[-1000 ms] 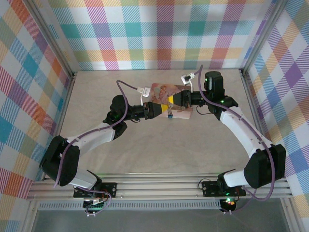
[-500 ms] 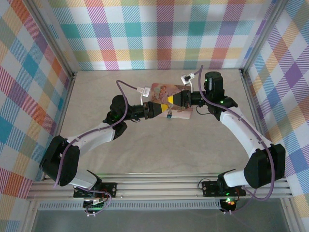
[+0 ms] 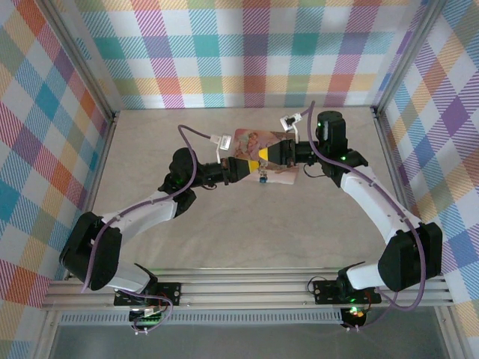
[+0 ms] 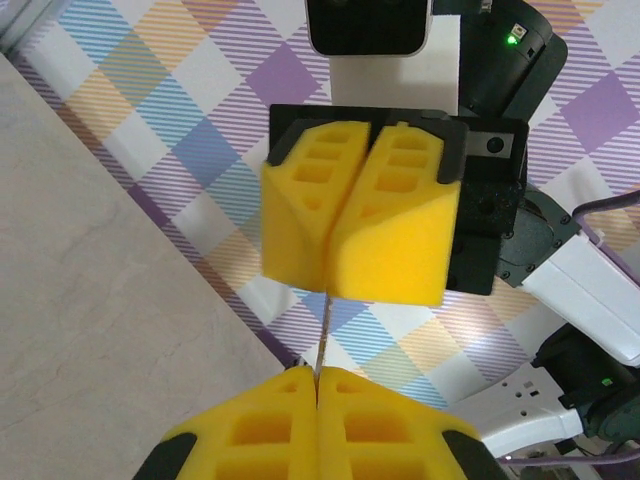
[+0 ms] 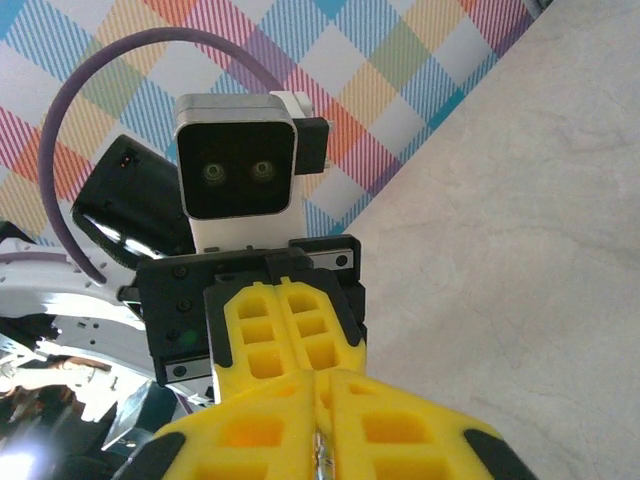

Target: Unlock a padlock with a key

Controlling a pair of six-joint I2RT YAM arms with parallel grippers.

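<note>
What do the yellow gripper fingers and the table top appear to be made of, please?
The yellow fingers look like matte moulded or printed plastic, perhaps foam: uniform colour, rectangular recessed pockets, no shine. The table top looks like smooth beige stone-patterned laminate: faint mottled veins, little glare.

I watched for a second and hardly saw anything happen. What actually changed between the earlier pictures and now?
The left claw closed on a thin metal strip, probably the key, which runs across to the right claw. The left arm also shifted very slightly to the left. The right claw, the blue padlock and the pink box stayed where they were.
</note>
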